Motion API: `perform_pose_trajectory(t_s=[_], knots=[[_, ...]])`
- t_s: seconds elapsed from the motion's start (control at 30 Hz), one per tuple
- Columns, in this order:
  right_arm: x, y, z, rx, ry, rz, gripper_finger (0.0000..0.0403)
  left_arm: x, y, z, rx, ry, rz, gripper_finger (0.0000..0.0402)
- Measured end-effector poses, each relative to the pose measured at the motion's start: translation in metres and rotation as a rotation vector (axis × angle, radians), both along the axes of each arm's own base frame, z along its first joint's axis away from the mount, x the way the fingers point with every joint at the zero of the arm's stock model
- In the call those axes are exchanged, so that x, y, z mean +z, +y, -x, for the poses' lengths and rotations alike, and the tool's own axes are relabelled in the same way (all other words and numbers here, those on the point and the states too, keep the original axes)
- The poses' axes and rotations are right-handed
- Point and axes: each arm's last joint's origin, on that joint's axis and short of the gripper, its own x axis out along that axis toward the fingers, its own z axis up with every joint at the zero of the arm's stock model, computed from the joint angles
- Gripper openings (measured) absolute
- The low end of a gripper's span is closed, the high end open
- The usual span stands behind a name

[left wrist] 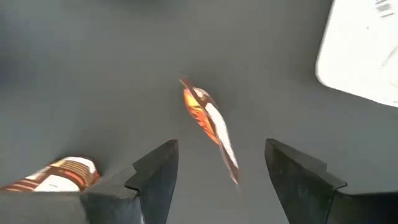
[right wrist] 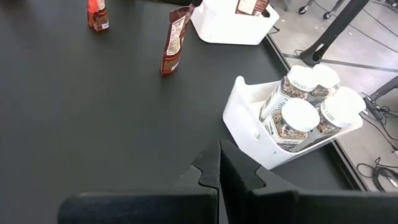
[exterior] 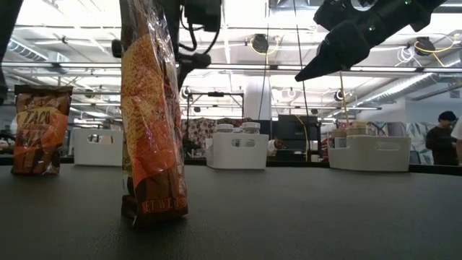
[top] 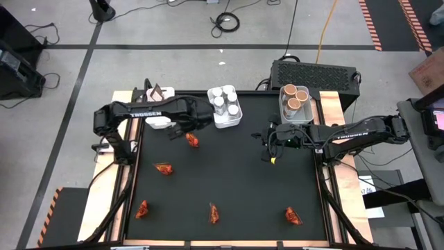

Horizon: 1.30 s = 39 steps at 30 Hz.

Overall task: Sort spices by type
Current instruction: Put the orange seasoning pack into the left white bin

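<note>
Sorting is being carried out and looks partly done: clear jars [top: 224, 103] are being held in the middle bin [top: 227, 123] at the tabletop's far edge, tan-topped tubs [top: 294, 97] in the right bin [top: 303, 117]. Five sachets [top: 164, 168] are being left loose on the tabletop. One sachet [top: 192, 140] is being hovered over by the left gripper [top: 187, 128], fingers apart. The right gripper [top: 268, 138] is being kept closed, empty, near the tubs.

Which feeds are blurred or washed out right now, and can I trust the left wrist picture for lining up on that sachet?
Left wrist view: soft with motion blur, the sachet smeared, so treat alignment as rough. Low view: bright ceiling lights behind, the near sachet large and backlit, the bins far off and small. High view: even light, small detail. Right wrist view: sharp on the jars.
</note>
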Motion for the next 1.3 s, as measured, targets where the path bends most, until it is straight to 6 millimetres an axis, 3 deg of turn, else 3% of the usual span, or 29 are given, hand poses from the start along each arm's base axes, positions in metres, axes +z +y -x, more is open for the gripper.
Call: perform_pose_trajectory(t_s=[0.6, 0.83, 0.97, 1.23, 1.3], knots=[[0.0, 0.0, 0.0, -0.002, -0.001, -0.004, 0.0, -0.043, 0.025, -0.012, -0.091, 0.088, 0.044, 0.0242], [0.0, 0.0, 0.0, -0.002, -0.001, -0.004, 0.0, -0.067, 0.025, -0.001, -0.096, 0.109, 0.192, 0.0235], [0.0, 0.0, 0.0, -0.002, -0.001, -0.004, 0.0, -0.068, 0.024, 0.0, -0.099, 0.102, 0.209, 0.0189], [0.0, 0.0, 0.0, -0.002, -0.001, -0.004, 0.0, -0.068, 0.024, 0.0, -0.179, 0.099, 0.221, 0.0022], [0.0, 0.0, 0.0, -0.002, -0.001, -0.004, 0.0, -0.068, 0.024, 0.0, -0.221, 0.101, 0.221, 0.0009]])
